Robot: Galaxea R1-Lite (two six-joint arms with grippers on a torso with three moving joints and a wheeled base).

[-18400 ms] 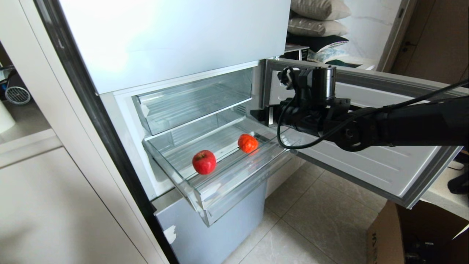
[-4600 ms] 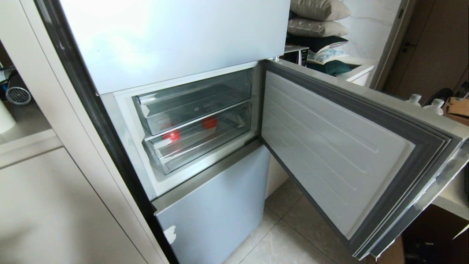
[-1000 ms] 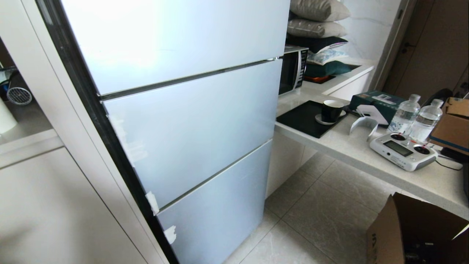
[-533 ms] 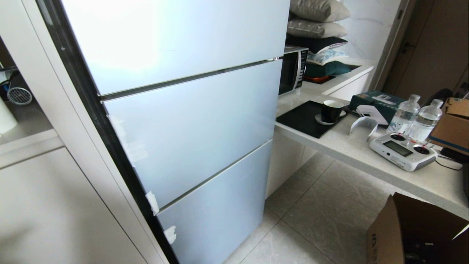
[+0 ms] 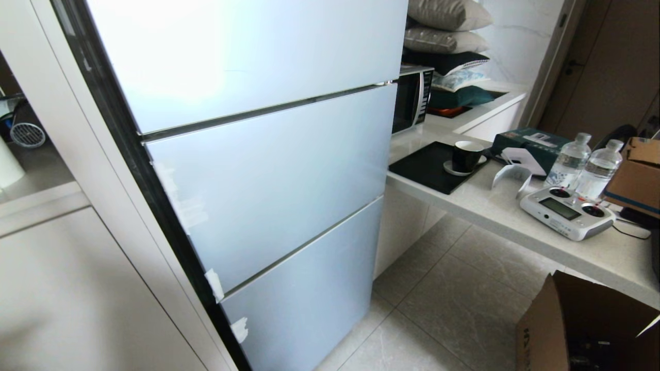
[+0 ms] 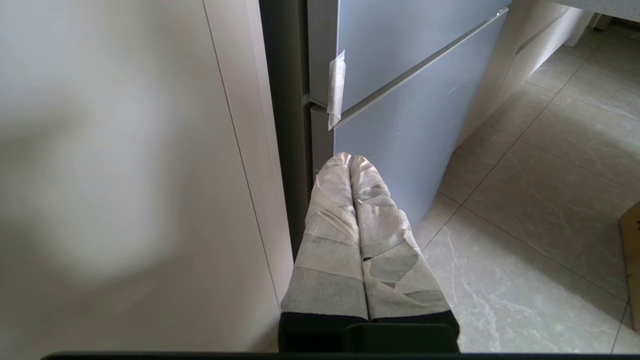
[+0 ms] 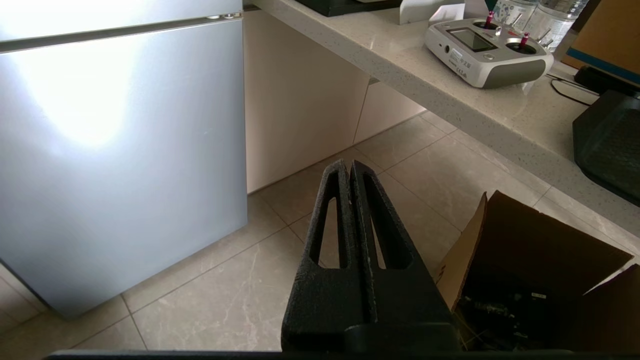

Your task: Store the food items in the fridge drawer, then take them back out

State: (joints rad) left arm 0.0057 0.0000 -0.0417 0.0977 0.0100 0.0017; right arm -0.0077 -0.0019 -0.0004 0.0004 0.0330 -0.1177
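Note:
The pale blue fridge (image 5: 258,170) stands with all its doors closed, so the fridge drawer and the food items are hidden behind the middle door (image 5: 278,175). Neither arm shows in the head view. My left gripper (image 6: 348,159), its fingers wrapped in pale tape, is shut on nothing and hangs low by the fridge's left edge. My right gripper (image 7: 348,165), black, is shut and empty, low over the floor tiles beside the bottom fridge door (image 7: 120,160).
A stone counter (image 5: 495,206) runs to the right of the fridge with a black cup (image 5: 466,154), two water bottles (image 5: 582,165), a white remote controller (image 5: 567,212) and a microwave (image 5: 410,98). An open cardboard box (image 5: 582,324) sits on the floor at the right. A white cabinet (image 5: 77,288) flanks the fridge's left.
Over the last second the head view is unchanged. Earlier the middle door stood open with the drawer pushed in holding the two red items; that door is now closed.

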